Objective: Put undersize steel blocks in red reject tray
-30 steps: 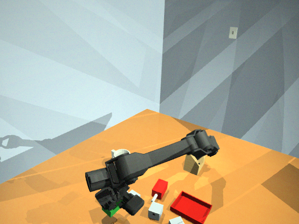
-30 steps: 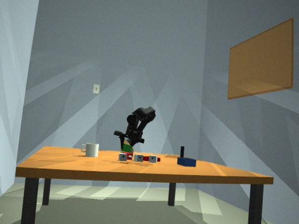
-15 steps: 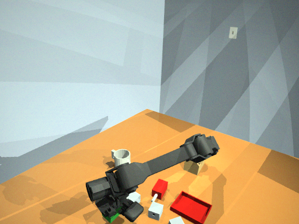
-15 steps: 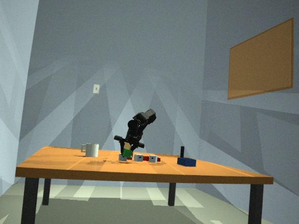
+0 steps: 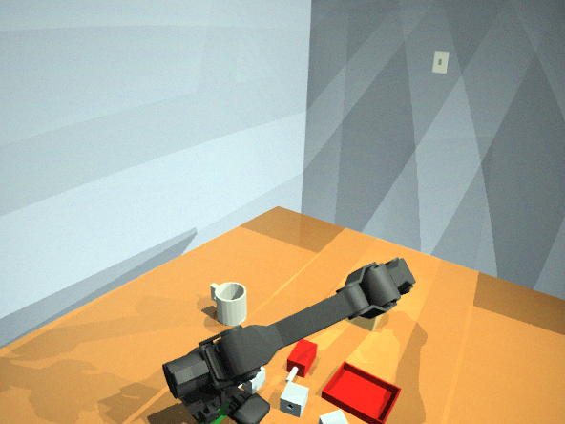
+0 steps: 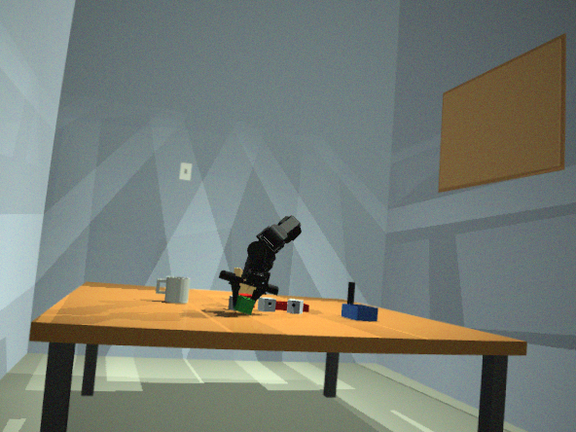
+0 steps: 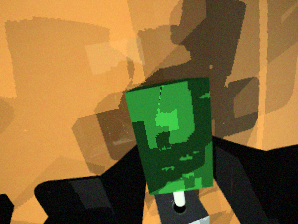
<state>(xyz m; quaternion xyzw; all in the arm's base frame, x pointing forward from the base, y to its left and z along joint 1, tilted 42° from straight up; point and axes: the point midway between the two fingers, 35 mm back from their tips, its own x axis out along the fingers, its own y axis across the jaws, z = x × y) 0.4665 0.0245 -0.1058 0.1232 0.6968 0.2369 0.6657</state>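
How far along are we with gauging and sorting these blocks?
Nothing looks sorted: the red reject tray holds no block in the top view. In hand, the tool grips the green GO gauge, its pin at one block's hole. Left: finishing the gauging, rejecting any undersize block, setting the gauge down and withdrawing. Which blocks already passed, I cannot tell.

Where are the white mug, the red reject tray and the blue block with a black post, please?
White mug [image 5: 232, 307] [image 6: 178, 290]: top and exterior views, on its side wall.
Red reject tray [image 5: 359, 393]: top view, on its inner floor.
Blue block [image 6: 359, 312]: exterior view, on its front side.
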